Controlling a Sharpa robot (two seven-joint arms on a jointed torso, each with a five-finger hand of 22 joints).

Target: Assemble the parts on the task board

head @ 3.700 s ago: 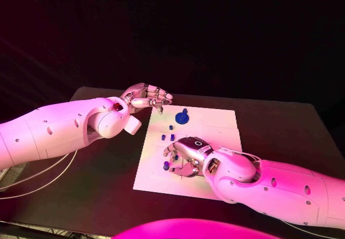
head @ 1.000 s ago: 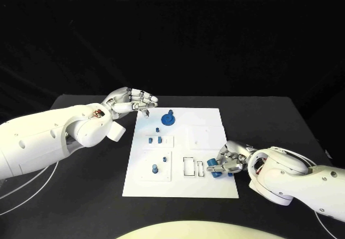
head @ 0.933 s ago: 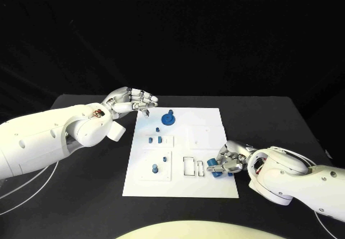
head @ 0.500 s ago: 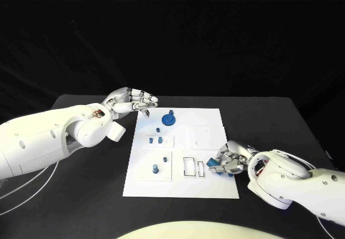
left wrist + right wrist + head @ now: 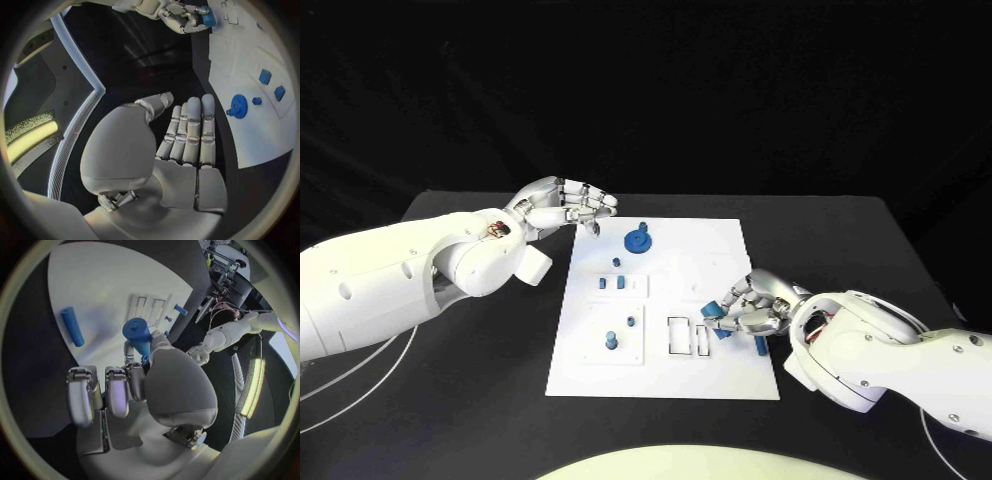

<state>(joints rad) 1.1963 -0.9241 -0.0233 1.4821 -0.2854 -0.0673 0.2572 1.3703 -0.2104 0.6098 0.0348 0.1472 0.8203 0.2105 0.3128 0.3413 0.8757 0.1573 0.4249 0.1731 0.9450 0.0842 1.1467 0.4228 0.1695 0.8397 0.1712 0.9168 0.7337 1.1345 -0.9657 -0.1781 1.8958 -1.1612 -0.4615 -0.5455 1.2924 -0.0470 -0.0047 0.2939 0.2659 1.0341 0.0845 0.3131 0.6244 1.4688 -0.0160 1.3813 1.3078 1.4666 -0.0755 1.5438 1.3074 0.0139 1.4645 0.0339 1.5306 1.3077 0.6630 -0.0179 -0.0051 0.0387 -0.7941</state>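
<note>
The right hand point(image 5: 750, 308) sits nearest, over the near right part of the flat white rectangular task board point(image 5: 718, 240), its fingers point(image 5: 733, 296) pinching a short blue cylindrical peg point(image 5: 138, 335) that stands roughly upright in the grasp; a second blue cylindrical peg point(image 5: 760, 344) lies loose on the board just beside that hand, toward the board's right edge, and in the right wrist view it rests flat, apart from the held one; the pair of narrow rectangular slots point(image 5: 688, 336) lies just left of the hand. To seat the held peg well, I judge the hand should square it over its socket before lowering, press straight down without tilt, and let go only once it stands unaided; the loose peg is close enough to be knocked, so the approach should stay clear of it. Farther off stand two small blue pins point(image 5: 620, 331), then the small blue blocks point(image 5: 609, 282), then the round blue disc with a knob point(image 5: 638, 239). At the far left corner the left hand point(image 5: 568, 205) hovers over the black surface point(image 5: 862, 240), fingers curled inward, grasping nothing.
</note>
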